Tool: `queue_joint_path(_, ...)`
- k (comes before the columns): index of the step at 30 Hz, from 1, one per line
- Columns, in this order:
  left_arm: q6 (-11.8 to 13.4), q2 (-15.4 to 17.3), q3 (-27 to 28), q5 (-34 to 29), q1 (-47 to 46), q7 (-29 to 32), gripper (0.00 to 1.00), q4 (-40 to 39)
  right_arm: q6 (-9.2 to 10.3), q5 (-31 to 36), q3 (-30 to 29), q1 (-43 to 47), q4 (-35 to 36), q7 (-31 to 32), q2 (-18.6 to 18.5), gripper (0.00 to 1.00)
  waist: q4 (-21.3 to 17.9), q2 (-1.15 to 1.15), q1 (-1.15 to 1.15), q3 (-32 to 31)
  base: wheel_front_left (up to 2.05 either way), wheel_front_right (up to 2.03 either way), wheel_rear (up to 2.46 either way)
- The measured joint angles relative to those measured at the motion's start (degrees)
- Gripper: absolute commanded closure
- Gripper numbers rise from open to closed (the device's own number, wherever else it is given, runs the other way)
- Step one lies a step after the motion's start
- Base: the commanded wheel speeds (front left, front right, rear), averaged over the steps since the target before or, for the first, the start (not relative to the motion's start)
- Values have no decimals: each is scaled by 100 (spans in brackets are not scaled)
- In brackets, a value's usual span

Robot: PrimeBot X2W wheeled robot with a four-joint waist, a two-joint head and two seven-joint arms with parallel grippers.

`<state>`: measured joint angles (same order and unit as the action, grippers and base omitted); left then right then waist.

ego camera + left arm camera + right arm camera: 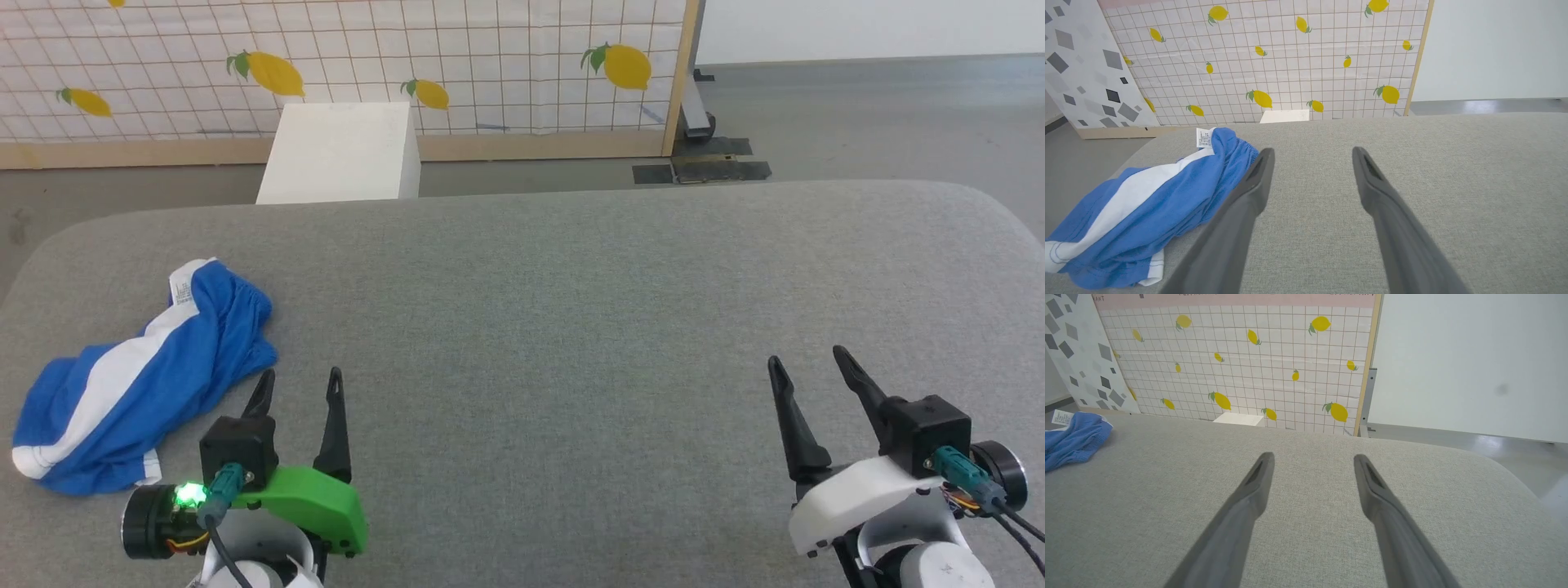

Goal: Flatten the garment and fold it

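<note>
Over at the left edge of the head view, crumpled blue shorts (122,392) with a broad white stripe are lying in a heap on a grey padded table (571,310). A small white label (181,287) is sticking up at their upper end. Just right of them, at lower left, the left gripper (301,374) is pointing up the frame, its two dark fingers spread apart and holding nothing. One finger is sitting close beside the cloth; whether it is touching is unclear. At upper centre, a white box (339,151) is standing before a lemon-patterned screen (490,65). At lower right, well apart from the shorts, the right gripper (807,357) is pointing up too, fingers likewise parted and empty.
</note>
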<state>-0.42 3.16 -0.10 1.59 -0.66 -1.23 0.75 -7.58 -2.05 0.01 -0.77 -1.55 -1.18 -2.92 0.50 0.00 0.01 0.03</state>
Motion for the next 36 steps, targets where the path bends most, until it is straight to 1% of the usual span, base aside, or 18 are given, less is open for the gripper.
queue_joint_path(7,0,0,63,44,-1,-89,0,25,0,-114,-1,0,-78,-86,0,0,108,0,0,3,0,0,0)
queue_joint_path(17,0,0,121,112,-1,-198,0,54,0,-259,7,1,-175,-194,0,0,361,0,0,-1,0,0,0)
queue_joint_path(28,4,0,165,158,2,-327,0,79,0,-446,36,9,-293,-330,0,0,720,0,0,-33,0,0,0)
queue_joint_path(36,8,0,225,300,10,-433,0,113,0,-572,70,91,-379,-419,0,0,995,0,0,-64,0,0,0)
